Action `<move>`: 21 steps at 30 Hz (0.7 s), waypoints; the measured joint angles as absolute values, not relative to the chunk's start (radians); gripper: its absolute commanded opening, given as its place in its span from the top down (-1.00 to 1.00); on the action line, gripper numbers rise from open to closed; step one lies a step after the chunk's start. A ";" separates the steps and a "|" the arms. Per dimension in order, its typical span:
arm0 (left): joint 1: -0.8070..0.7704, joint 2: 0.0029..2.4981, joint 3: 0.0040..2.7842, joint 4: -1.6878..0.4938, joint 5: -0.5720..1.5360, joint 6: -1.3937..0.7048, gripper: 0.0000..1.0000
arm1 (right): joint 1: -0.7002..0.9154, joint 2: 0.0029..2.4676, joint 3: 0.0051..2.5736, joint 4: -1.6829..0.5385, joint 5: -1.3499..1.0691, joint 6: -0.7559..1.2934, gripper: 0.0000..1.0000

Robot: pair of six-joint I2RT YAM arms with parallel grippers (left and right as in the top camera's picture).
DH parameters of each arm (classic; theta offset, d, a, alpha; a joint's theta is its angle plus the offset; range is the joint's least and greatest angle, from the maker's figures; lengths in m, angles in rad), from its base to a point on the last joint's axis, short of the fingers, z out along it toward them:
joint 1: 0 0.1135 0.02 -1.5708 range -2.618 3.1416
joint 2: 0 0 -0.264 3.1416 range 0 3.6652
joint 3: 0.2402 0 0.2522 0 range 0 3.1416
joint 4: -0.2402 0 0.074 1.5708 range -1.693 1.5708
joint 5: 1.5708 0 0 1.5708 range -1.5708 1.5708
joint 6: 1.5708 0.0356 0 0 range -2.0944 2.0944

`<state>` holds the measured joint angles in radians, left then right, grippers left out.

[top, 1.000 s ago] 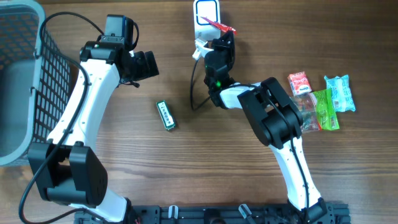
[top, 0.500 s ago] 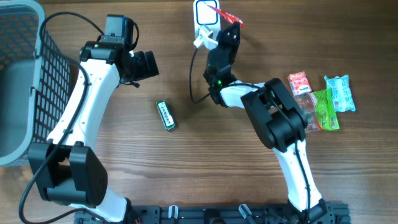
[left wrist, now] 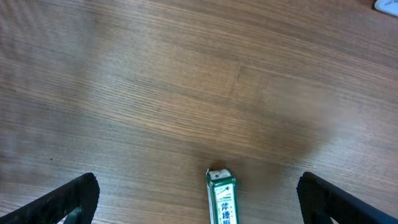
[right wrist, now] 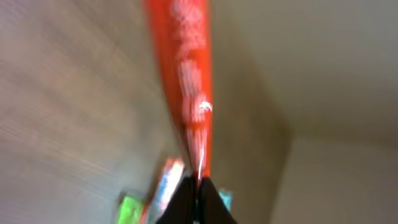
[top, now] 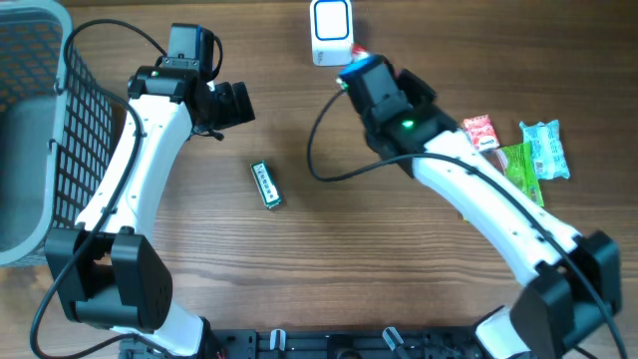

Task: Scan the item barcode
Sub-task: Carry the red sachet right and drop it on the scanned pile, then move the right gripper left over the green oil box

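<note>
Clearly red packet (right wrist: 186,74), thin, glossy, blurred

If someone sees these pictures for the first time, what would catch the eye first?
The thin red packet, pinched in the shut right gripper, fills the right wrist view, though blurred. Overhead, that gripper sits close beside the white box-shaped scanner at the top of the picture. A small green rectangular pack lies alone on the wooden table.

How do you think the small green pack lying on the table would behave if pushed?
The green pack is a slim, flat-sided bar lying flat on the wooden table, so it would probably slide or swivel rather than roll. Its straight edges suggest it is fairly stiff, and it looks light.
</note>
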<state>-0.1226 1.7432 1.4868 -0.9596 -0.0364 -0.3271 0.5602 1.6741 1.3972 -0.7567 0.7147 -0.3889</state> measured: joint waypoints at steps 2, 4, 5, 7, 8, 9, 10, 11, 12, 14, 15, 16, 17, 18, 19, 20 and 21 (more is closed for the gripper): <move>-0.123 1.743 1.486 -0.959 -0.037 -0.327 -1.00 | 0.518 1.671 1.393 -0.934 0.688 -0.213 0.92; -0.123 1.743 1.486 -0.959 -0.037 -0.327 -1.00 | 0.451 1.671 1.348 -1.025 0.670 -0.066 0.91; -0.123 1.743 1.486 -0.960 -0.037 -0.327 -1.00 | 0.417 1.671 1.324 -1.041 0.665 -0.016 0.91; -0.123 1.743 1.486 -0.960 -0.037 -0.327 -1.00 | 0.355 1.672 1.267 -1.045 0.653 0.059 0.91; -0.123 1.743 1.486 -0.959 -0.037 -0.327 -1.00 | 0.326 1.672 1.239 -1.041 0.648 0.088 0.90; -0.123 1.743 1.486 -0.959 -0.037 -0.327 -1.00 | 0.303 1.672 1.218 -1.032 0.645 0.112 0.90; -0.123 1.743 1.486 -0.960 -0.037 -0.327 -1.00 | 0.274 1.672 1.196 -1.025 0.640 0.144 0.67; -0.123 1.743 1.486 -0.959 -0.037 -0.327 -1.00 | 0.246 1.672 1.180 -1.022 0.631 0.172 0.06; -0.123 1.743 1.486 -0.959 -0.037 -0.327 -1.00 | 0.220 1.672 1.169 -1.013 0.616 0.191 -0.06; -0.123 1.743 1.486 -0.960 -0.037 -0.327 -1.00 | 0.174 1.672 1.164 -0.990 0.567 0.217 -0.25; -0.123 1.743 1.486 -0.959 -0.037 -0.327 -1.00 | 0.161 1.672 1.164 -0.981 0.542 0.221 -0.37; -0.123 1.743 1.486 -0.960 -0.037 -0.327 -1.00 | 0.155 1.672 1.164 -0.974 0.520 0.229 -0.44; -0.123 1.743 1.486 -0.960 -0.037 -0.327 -1.00 | 0.153 1.672 1.164 -0.966 0.499 0.237 -0.45; -0.123 1.743 1.486 -0.960 -0.037 -0.327 -1.00 | 0.152 1.672 1.163 -0.956 0.452 0.242 -0.46; -0.123 1.743 1.486 -0.960 -0.037 -0.327 -1.00 | 0.152 1.672 1.163 -0.941 0.412 0.243 -0.46; -0.123 1.743 1.486 -0.960 -0.037 -0.327 -1.00 | 0.152 1.672 1.163 -0.924 0.369 0.245 -0.44; -0.123 1.743 1.486 -0.960 -0.037 -0.327 -1.00 | 0.151 1.672 1.162 -0.904 0.299 0.246 -0.40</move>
